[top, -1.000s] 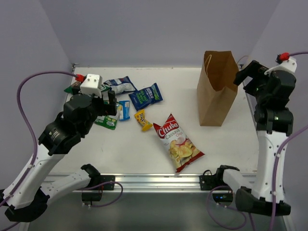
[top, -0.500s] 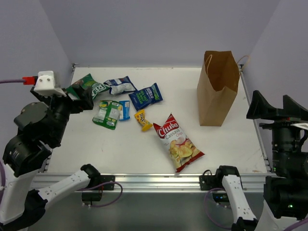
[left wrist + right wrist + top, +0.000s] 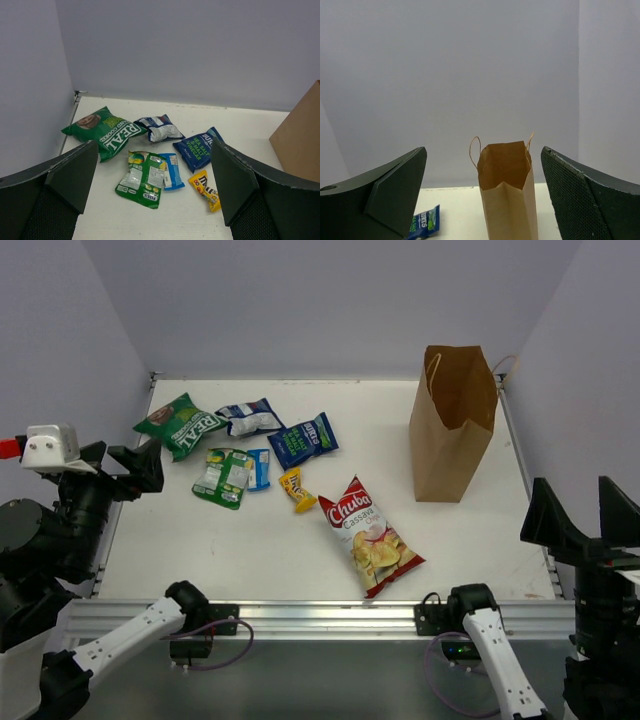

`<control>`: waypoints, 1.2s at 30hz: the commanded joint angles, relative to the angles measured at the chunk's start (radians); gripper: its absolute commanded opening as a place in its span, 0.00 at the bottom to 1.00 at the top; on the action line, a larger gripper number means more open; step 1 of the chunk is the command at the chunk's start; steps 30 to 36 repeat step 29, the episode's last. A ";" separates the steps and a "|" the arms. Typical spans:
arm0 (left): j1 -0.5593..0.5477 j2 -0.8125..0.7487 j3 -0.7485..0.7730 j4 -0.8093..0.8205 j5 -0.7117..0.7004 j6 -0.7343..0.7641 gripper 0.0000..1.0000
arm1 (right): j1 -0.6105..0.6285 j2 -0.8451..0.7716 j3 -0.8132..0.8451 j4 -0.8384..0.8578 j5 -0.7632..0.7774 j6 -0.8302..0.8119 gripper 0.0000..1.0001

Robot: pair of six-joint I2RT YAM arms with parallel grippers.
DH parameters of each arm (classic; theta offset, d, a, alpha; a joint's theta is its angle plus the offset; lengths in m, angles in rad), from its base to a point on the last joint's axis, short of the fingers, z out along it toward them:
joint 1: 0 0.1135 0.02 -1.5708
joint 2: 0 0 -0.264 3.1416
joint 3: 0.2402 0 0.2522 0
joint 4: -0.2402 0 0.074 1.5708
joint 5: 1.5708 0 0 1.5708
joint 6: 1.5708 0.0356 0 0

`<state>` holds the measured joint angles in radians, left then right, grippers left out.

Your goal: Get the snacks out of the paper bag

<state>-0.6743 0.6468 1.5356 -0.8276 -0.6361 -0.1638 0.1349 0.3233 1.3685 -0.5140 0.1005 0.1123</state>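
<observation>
The brown paper bag [image 3: 452,430] stands upright and open-topped at the back right; it also shows in the right wrist view [image 3: 509,205]. The snacks lie on the table outside it: a green bag [image 3: 183,423], a blue-white packet [image 3: 250,417], a dark blue bag [image 3: 303,439], a green-white packet [image 3: 224,478], a small blue packet [image 3: 259,468], a small yellow packet [image 3: 296,489] and the red Chuba bag [image 3: 370,537]. My left gripper [image 3: 120,462] is open and empty, off the table's left edge. My right gripper [image 3: 582,512] is open and empty at the front right. I cannot see the bottom of the bag's inside.
The white table [image 3: 250,550] is walled by grey panels at the back and sides. An aluminium rail [image 3: 320,618] with the arm bases runs along its near edge. In the left wrist view the packets [image 3: 147,177] lie ahead between my wide-spread fingers [image 3: 67,172].
My left gripper has pulled back left, away from the packets, uncovering the green bag. My right gripper has moved from beside the paper bag up to the front right corner.
</observation>
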 commanded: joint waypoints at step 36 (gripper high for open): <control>0.007 -0.035 -0.117 -0.010 0.042 -0.019 1.00 | 0.043 -0.017 -0.085 0.069 0.018 -0.056 0.99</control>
